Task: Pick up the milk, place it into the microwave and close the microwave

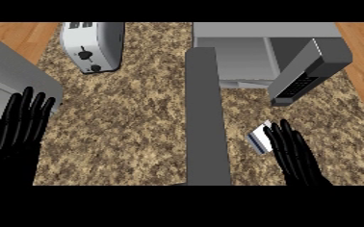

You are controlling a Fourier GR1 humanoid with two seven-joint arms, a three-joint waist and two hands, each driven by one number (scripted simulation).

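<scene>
Head view: one milk (256, 140) carton, small and white with a blue stripe, sits on the speckled counter (128, 125) at the lower right. It lies between the open microwave door (207, 125) and the right hand (295, 157), in front of the microwave (241, 57) and outside it. The carton sits askew to the counter's edges. Its visible face and stripe run on a diagonal from upper left to lower right, with one corner pointing up toward the microwave. Whether it stands or lies on its side cannot be told, since fingers cover its right edge.

The right hand comes in from the lower edge with its fingers straight and held close together. The fingertips are against the milk's right side and are not curled round it. The left hand (22, 127) shows at the left edge, open, fingers up and slightly spread, resting well apart from the milk.

There is one microwave, at the upper right, with its cavity exposed. Its one door swings out as a long grey slab toward the lower edge, and a dark keypad panel (301, 81) juts out at its right. One silver toaster (92, 43) stands at the upper left. One grey slab (25, 74) cuts in at the left edge.
</scene>
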